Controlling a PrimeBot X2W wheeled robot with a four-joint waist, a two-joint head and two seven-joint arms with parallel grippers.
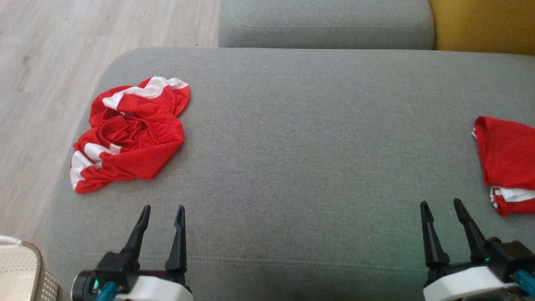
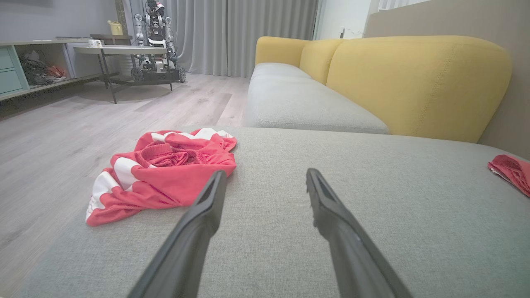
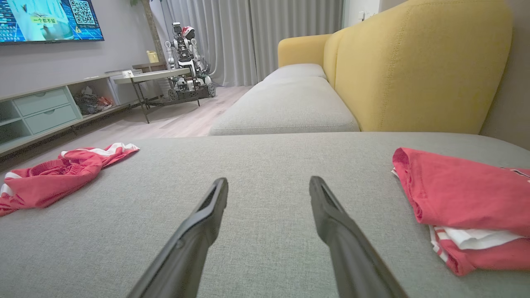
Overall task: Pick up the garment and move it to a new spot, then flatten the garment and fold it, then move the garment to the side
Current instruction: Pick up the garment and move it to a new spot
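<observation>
Left pincer (image 1: 163, 207) spread, right pincer (image 1: 440, 202) spread, both empty over cushion (image 1: 292, 159), crumpled garment (image 1: 133, 133) beyond left

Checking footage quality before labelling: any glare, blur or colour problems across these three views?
Head view: even, soft light, no glare, crumpled garment saturated red, faint green glow on the cushion by the right fingers. Left wrist view: wide-angle stretch, left fingers slightly soft, garment washed towards pink. Right wrist view: same stretch, folded garment pinkish, TV screen bright but readable.

Crumpled garment (image 1: 133, 133): red, white bands. Folded garments (image 1: 505, 159): red, white trim. Sofa seat (image 1: 313, 146): grey. Backrest (image 1: 480, 25): mustard yellow.
</observation>
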